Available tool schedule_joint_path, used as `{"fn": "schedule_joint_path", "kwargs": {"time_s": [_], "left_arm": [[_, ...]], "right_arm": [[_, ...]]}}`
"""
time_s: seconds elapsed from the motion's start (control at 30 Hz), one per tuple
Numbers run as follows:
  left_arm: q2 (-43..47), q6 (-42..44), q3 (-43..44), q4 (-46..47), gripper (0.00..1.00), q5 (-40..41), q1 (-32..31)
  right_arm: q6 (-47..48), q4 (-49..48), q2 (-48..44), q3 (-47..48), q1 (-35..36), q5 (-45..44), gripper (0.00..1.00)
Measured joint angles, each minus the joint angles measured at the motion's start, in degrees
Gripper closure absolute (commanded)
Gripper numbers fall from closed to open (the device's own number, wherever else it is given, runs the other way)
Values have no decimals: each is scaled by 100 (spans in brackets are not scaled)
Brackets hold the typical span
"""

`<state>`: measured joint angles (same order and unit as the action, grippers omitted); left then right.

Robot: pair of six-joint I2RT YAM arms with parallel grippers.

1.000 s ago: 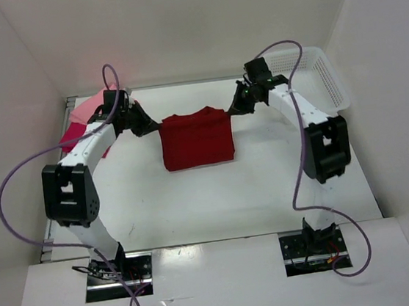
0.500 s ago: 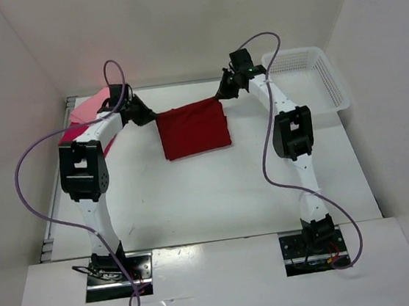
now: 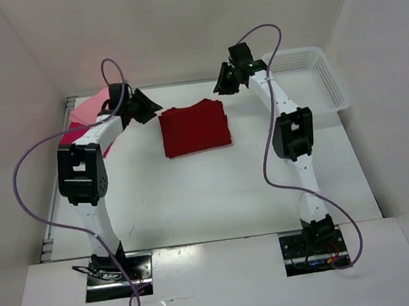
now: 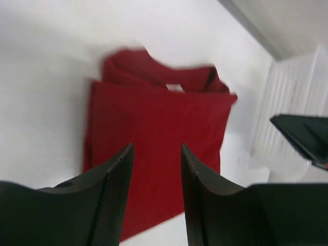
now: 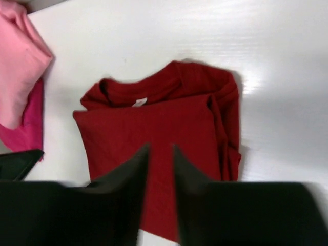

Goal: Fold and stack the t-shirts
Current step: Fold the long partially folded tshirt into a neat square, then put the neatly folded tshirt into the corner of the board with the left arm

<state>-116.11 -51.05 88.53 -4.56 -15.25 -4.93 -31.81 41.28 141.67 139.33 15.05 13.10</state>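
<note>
A dark maroon red t-shirt (image 3: 195, 127) (image 4: 154, 133) (image 5: 159, 138) lies folded into a rectangle on the white table, collar toward the far side. My left gripper (image 3: 149, 105) (image 4: 156, 148) hovers open off the shirt's far left corner, holding nothing. Off the far right corner my right gripper (image 3: 223, 83) (image 5: 161, 148) is raised, jaws apart and empty. A light pink t-shirt (image 3: 90, 107) (image 5: 18, 61) rests folded on a crimson-magenta t-shirt (image 3: 75, 131) (image 5: 25, 130) at the table's far left.
A white plastic mesh basket (image 3: 314, 78) (image 4: 287, 97) stands at the far right of the table. White walls close in the table on three sides. Purple cables loop above both arms.
Both grippers held the maroon shirt's far corners, folded it and laid it down, then opened and let go. Both have lifted away from the cloth.
</note>
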Motion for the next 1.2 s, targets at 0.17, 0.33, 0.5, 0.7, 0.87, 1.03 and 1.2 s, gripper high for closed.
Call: {"fn": "schedule_joint_path", "kwargs": {"time_s": [0.17,0.33,0.5,0.7,0.87,1.03,1.2], "left_arm": [[498,92,-962,236,45,-295,-619],[984,229,-1980,157,26,-435,-415],[852,337,-2031,210,22,-538,164],[-7,461,-1628,374,23,-1084,92],[-621,597,-901,555,39,-1340,-79],[-1266,555,-116,627,66,-1364,-468],[-1606,387,501,472,97,-1292,-835]], "right_arm": [[131,-343,-1005,-1888,330,92,100],[190,-697,-2258,-4197,721,225,89],[302,-789,-3622,-5510,651,378,62],[393,-920,-4857,-6297,413,444,54],[409,-988,-5027,-6590,328,535,54],[356,-1040,-5101,-6852,302,623,54],[284,-1043,-5475,-6992,249,678,54]]}}
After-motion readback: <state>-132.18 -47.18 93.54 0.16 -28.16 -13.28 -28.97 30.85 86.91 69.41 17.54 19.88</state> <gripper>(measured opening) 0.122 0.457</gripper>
